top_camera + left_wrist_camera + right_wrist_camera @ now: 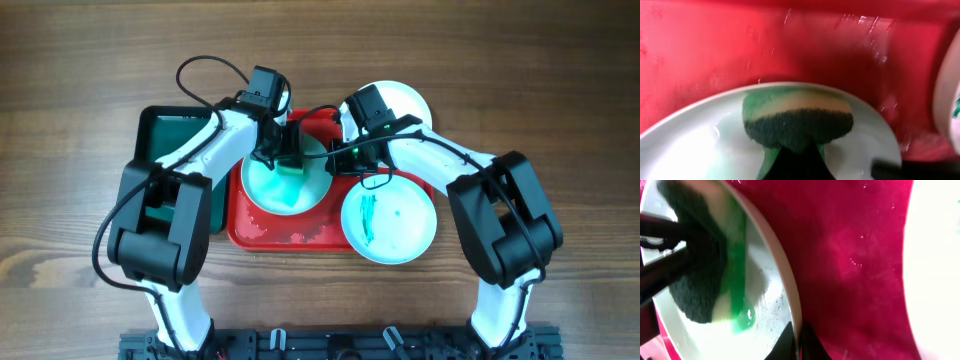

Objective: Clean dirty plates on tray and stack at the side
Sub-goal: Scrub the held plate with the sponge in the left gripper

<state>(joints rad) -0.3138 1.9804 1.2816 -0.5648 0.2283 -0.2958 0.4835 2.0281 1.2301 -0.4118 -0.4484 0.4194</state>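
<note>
We're mid-scrub: our left gripper [287, 155] clenches a sponge [797, 122] on the centre plate [285, 198] in the tray [245, 232], the right gripper [797, 342] pinching its rim. The lower-right plate [388, 222] is smeared; nothing looks stacked yet.

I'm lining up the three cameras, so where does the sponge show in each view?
Overhead: sponge on the teal-tinted plate, just left of centre.
Left wrist: sponge mid-picture, on that plate.
Right wrist: sponge at the left, inside the plate's rim.
Shared landmark: the red tray under the plate, seen in all three.
</note>
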